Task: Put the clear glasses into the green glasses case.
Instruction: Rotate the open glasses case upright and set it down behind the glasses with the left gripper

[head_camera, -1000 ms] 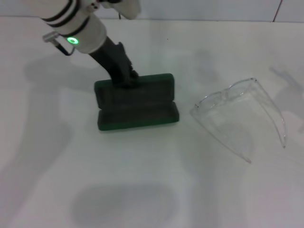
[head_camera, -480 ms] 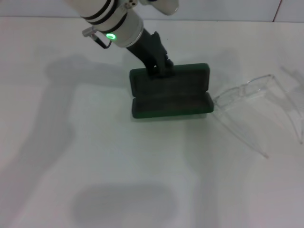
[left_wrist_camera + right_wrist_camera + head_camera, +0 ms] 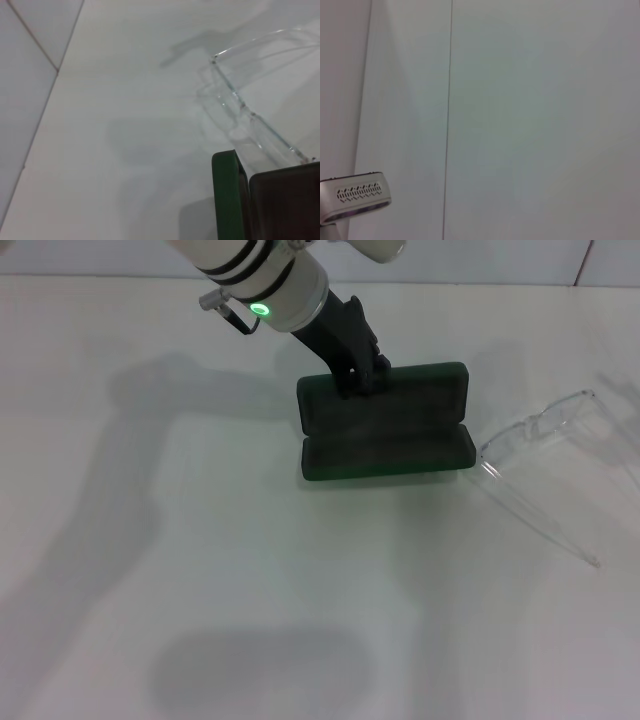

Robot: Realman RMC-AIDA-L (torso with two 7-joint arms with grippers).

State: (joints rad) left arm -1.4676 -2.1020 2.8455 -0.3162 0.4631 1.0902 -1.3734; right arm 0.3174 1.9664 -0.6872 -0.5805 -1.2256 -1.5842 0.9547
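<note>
Gripping the open green glasses case [image 3: 385,435] by its lid, left fingers [image 3: 358,377] keep it lying crosswise.

No legible text or labels.

The left arm reaches in from the upper left of the head view, its white wrist showing a lit green ring. Its dark left tool [image 3: 362,380] points down and is clamped on a lid's upper edge. The right arm is out of sight.
</note>
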